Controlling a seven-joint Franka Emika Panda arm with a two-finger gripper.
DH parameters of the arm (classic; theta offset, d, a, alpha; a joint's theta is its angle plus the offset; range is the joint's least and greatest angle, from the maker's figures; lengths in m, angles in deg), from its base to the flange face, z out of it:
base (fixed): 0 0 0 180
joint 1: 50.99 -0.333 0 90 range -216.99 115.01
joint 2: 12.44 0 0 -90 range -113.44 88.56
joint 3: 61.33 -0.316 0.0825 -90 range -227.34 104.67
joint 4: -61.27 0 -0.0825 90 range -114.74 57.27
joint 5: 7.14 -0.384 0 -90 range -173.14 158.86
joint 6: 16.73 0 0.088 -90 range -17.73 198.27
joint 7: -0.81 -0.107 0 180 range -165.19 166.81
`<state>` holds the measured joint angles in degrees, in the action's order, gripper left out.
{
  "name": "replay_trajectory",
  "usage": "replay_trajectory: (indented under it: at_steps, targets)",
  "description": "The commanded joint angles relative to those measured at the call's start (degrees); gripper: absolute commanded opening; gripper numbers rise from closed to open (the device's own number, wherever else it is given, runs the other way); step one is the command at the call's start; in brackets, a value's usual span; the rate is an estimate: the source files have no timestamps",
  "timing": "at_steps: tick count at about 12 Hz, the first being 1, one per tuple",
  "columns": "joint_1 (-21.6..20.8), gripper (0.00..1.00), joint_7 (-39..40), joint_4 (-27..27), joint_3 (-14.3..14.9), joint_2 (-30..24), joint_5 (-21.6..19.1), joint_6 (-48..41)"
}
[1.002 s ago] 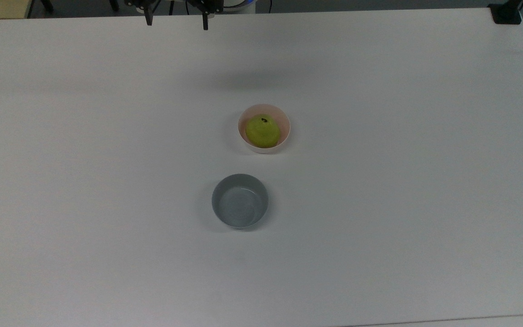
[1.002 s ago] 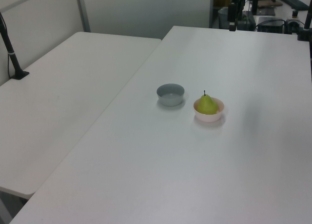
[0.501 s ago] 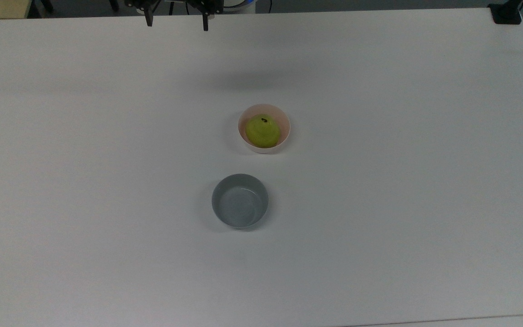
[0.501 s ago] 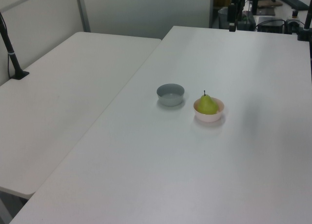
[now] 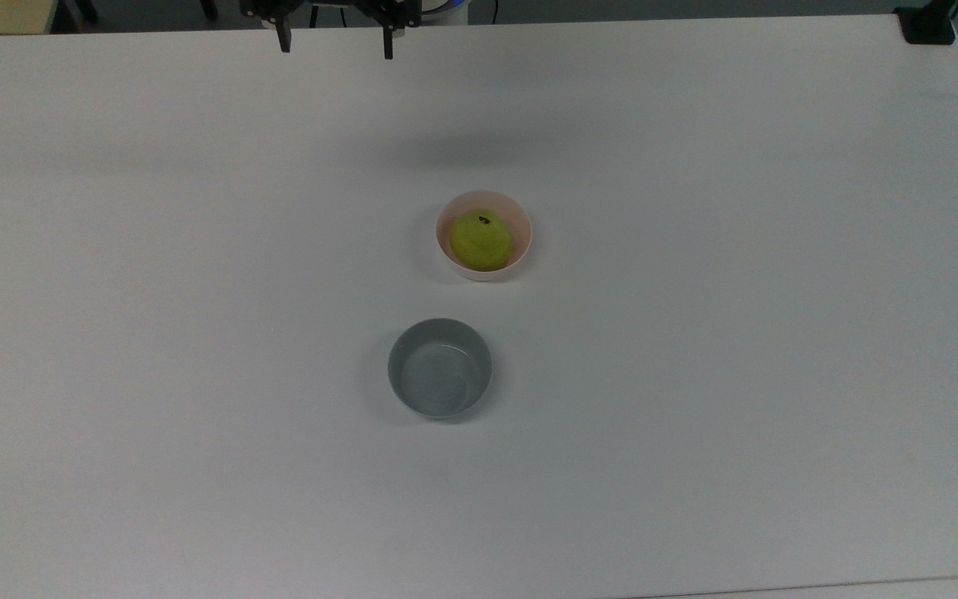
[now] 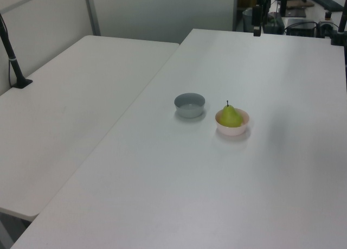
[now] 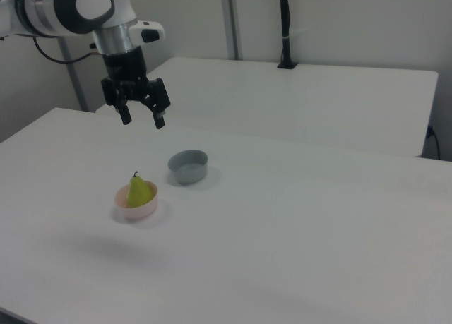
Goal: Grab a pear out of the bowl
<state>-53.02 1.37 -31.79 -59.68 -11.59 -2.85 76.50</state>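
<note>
- The gripper [image 7: 143,118] hangs in the air with its two dark fingers [image 7: 159,119] spread wide and pointing down, and nothing is between them.
- In the top view the gripper [image 5: 335,46] sits at the upper edge, its fingertips well apart from each other, over the far side of the table [image 5: 695,374].
- In the left view one dark finger [image 6: 256,25] of the gripper shows at the top of the picture, above the far end of the table [image 6: 190,195].
- The arm [image 7: 85,10] above the gripper is white with black joints and reaches in from the right view's upper left.
- The pear [image 7: 140,191] stands upright in the bowl [image 7: 137,210], its short dark stem pointing up; it is below the gripper and well apart from it.
- In the top view the pear [image 5: 481,240] lies in the middle of the bowl [image 5: 523,235], which is near the middle of the table.
- In the left view the pear [image 6: 231,116] rises above the rim of the bowl [image 6: 233,129].
- A grey bowl [image 5: 440,368] stands near the pink one, not touching it; it is below it in the top view, and its inside holds nothing.
- In the right view the grey bowl [image 7: 188,166] is to the upper right of the pear's bowl; in the left view the grey bowl [image 6: 190,105] is to its left.
- A second white table [image 7: 318,98] stands beside the first, with a black pole [image 7: 284,27] fixed at its edge.
</note>
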Motion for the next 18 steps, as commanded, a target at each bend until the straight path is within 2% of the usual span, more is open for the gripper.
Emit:
replay_trajectory:
  at_steps: [1,5,10,14,18]
  targets:
    - [-3.75,1.0,-0.29,-0.19,-0.07,0.46,-1.22,1.25]
    - [-8.94,1.0,-0.73,-0.28,0.01,2.82,-1.13,3.62]
    - [-11.94,1.0,-0.82,-0.37,0.01,8.88,-0.87,7.74]
    - [-12.73,1.0,-0.82,-1.85,0.01,15.04,-0.52,14.15]
    - [-13.17,1.0,-0.82,-6.68,-0.16,16.37,1.24,18.03]
